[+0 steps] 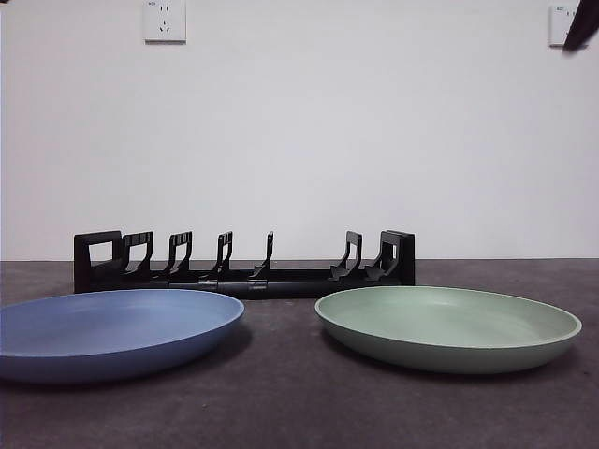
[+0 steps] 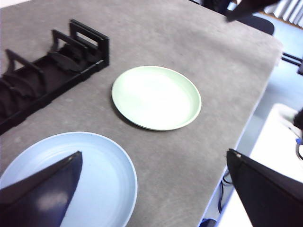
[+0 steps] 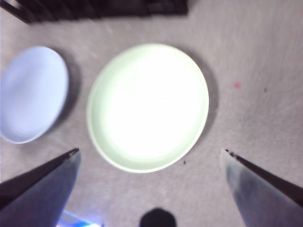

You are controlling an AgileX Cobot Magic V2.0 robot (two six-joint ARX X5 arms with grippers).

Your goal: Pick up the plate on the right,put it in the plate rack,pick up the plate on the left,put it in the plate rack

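Both grippers, left [image 2: 156, 158] and right [image 3: 150, 151]: jaws wide, holding nothing.

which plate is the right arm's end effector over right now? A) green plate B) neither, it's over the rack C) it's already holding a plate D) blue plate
A: in the right wrist view the open right end effector hangs above the green plate, which lies flat on the table, with the blue plate off to one side and nothing held.

wall [image 1: 374, 140]: white | sockets [image 1: 165, 21]: two | table [image 1: 281, 393]: dark grey
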